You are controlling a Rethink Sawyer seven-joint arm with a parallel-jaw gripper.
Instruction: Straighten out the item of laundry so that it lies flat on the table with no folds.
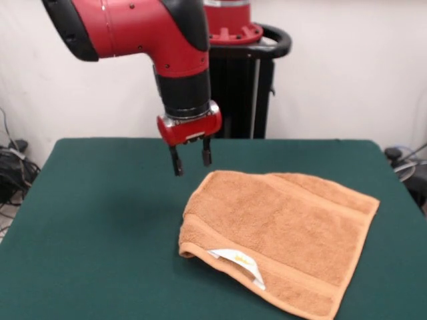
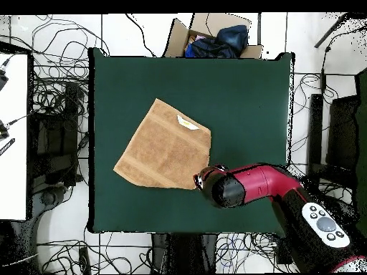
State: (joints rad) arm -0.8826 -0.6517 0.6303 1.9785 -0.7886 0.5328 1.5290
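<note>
Towel [image 1: 283, 230] lies folded on green table [image 1: 100, 220].

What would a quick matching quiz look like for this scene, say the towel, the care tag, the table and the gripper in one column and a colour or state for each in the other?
Column one:
1. towel
2. care tag
3. table
4. gripper

Column two:
A. dark green
B. open, hanging above the table with nothing between its fingers
C. orange-tan, folded over on itself
D. white, peeking out at a folded edge

Pairs: 1-C, 2-D, 3-A, 4-B
</note>
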